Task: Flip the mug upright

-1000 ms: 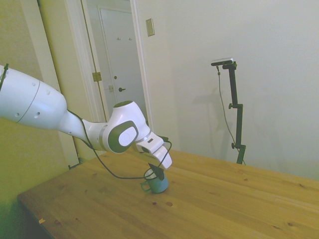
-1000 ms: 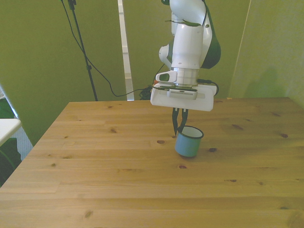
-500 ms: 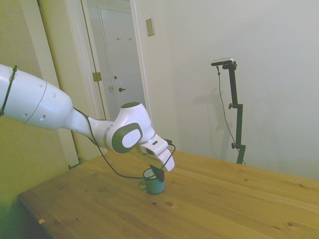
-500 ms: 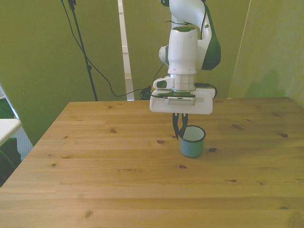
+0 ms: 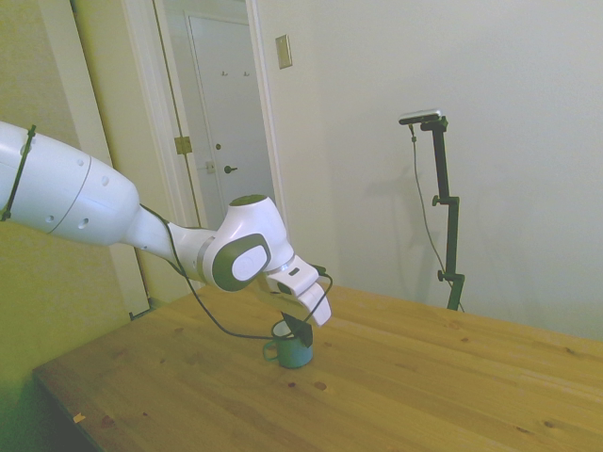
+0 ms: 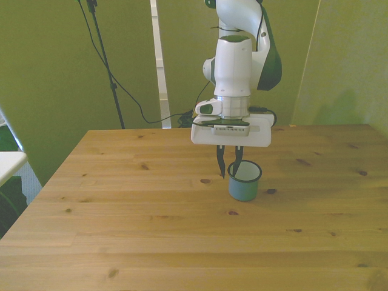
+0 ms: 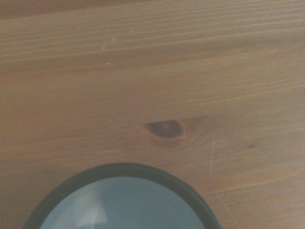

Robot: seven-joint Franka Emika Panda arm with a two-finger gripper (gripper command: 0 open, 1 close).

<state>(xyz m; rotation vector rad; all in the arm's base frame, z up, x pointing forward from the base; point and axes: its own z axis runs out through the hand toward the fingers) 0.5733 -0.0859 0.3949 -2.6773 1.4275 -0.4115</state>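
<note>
— Side view first. How many of each?
— One mug (image 5: 293, 350), one gripper (image 5: 300, 330), one wooden table (image 5: 443, 386). Also a white door (image 5: 226, 122) behind the arm and a wall plate (image 5: 284, 51) beside the door frame.
— Orientation of the mug?
— Upright on its base, long axis vertical, mouth up, loop handle toward this view's left.
— And against the gripper?
— Directly below it, dark fingertips right at the rim. Hard to separate the two fingers from this angle.
— On to the front view. Same count?
— Same: one mug (image 6: 244, 181), one gripper (image 6: 230, 165), one table (image 6: 151, 236).
— Mug placement?
— Standing on the table a little toward the front view's right of the middle. Opening up, pale inside showing, dark rim all round, handle not visible.
— Gripper state?
— Fingers apart with a clear gap. One finger on the front view's left, outside the mug wall; the other at or just over the near-left part of the rim. No squeeze on the wall visible.
— Wrist view?
— One arc of the mug's (image 7: 125, 200) dark rim with the pale inside below it, seen from above. Bare table planks (image 7: 143, 62) beyond, with one dark knot (image 7: 165, 129) just beside the rim.
</note>
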